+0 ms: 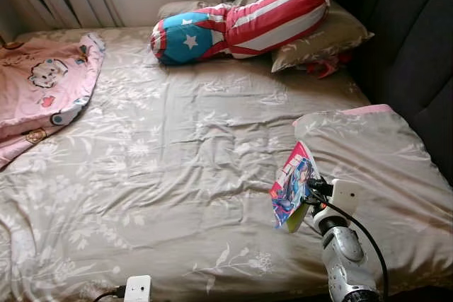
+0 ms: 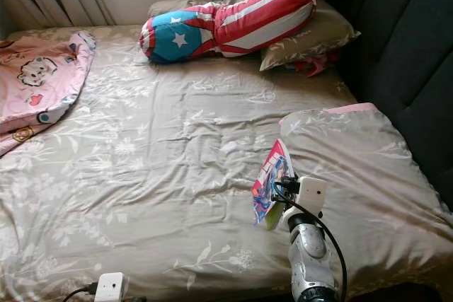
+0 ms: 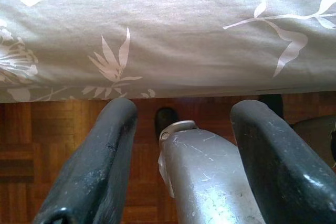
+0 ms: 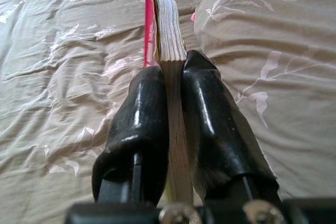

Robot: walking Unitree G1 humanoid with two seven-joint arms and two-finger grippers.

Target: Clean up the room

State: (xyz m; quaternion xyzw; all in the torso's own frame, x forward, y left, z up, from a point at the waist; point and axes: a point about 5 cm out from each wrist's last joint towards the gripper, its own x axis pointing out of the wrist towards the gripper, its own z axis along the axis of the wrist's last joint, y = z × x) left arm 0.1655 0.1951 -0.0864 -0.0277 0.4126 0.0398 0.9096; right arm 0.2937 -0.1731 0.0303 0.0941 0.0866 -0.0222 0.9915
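Observation:
My right gripper (image 4: 172, 72) is shut on a thin paperback book (image 1: 292, 183) with a colourful cartoon cover. It holds the book upright above the near right part of the bed, beside a grey floral pillow (image 1: 382, 175). The book's page edge (image 4: 169, 35) sticks out past the two black fingers (image 4: 142, 108). My left gripper (image 3: 181, 124) hangs open below the bed's edge, over the wooden floor (image 3: 47, 140), with nothing between its fingers (image 3: 105, 156).
The bed carries a grey floral sheet (image 1: 177, 160). A pink cartoon blanket (image 1: 39, 90) lies at the far left. A red, white and blue star bolster (image 1: 241, 22) rests on pillows at the head. A dark headboard (image 1: 417, 40) runs along the right. My left arm's white camera housing sits at the near edge.

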